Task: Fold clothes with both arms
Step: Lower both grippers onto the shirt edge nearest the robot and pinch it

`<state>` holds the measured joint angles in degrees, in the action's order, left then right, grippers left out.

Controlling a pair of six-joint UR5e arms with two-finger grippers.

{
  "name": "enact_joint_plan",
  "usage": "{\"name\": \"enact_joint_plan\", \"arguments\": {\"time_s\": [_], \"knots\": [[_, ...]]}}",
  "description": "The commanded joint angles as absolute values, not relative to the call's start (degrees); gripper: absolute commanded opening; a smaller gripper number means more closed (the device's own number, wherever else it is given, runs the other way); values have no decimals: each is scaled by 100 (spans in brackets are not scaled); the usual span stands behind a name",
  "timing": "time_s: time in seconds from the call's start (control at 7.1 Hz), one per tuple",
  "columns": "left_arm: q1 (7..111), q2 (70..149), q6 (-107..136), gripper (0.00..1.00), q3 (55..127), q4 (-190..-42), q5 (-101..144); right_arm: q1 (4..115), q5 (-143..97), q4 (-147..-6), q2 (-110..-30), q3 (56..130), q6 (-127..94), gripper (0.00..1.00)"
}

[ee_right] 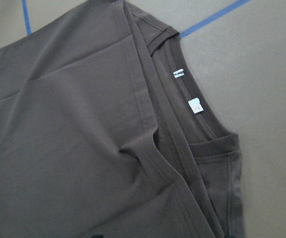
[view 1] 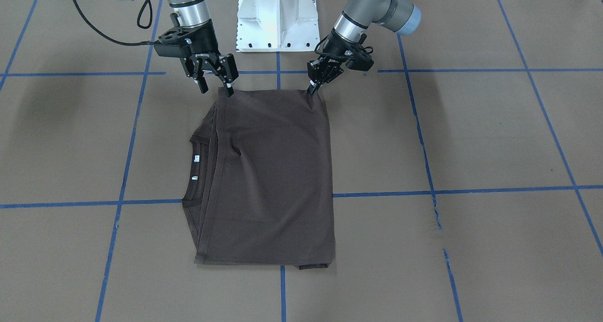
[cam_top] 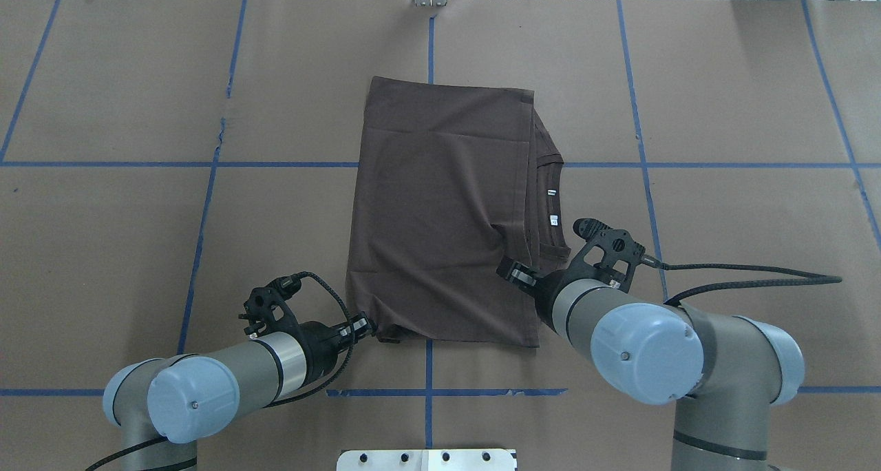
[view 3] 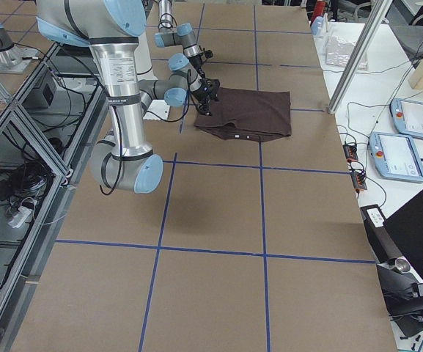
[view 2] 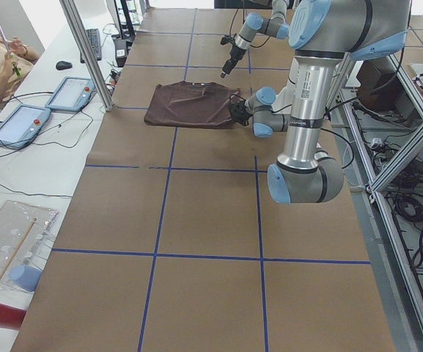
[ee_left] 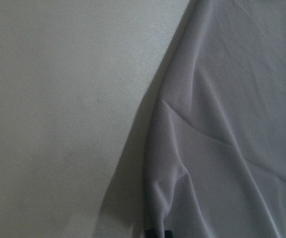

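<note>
Table (view 1: 471, 138): left gripper (view 1: 313, 89) pinches T-shirt (view 1: 273, 171) (right gripper (view 1: 216, 92) spread).

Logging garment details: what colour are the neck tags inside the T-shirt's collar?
White neck tags on the dark brown T-shirt; clearest in the right wrist-mounted view.

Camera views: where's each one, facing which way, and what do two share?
Exterior front-facing: across the table, facing the robot, steeply down; T-shirt, right arm view-left, left arm view-right, white base.
Overhead exterior: behind the robot, looking forward and down; arms enter from below.
Exterior left: table end; left arm near.
Exterior right: opposite end; right arm near.
Left wrist: T-shirt edge, no arm.
Right wrist: collar, white tags, no arm.
Shared: front-facing and overhead see the tags, opposite sides.
</note>
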<state>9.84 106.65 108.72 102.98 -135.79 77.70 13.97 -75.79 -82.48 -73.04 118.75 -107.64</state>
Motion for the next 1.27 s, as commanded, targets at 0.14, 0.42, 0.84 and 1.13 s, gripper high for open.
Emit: {"name": "enact_joint_plan", "arguments": {"time_s": [0.14, 0.42, 0.84, 1.13], "knots": [[984, 10740, 10872, 0, 10292, -13579, 7778, 941, -7313, -8930, -7084, 11481, -11021, 78], [984, 10740, 10863, 0, 10292, -13579, 7778, 914, -7312, -8930, -7102, 11303, -11013, 71], [984, 10732, 10863, 0, 10292, -13579, 7778, 862, -7304, -8930, -7102, 11242, -11013, 67], [984, 10723, 10863, 0, 10292, -13579, 7787, 853, -7304, -8930, -7102, 11162, -11013, 66]]}}
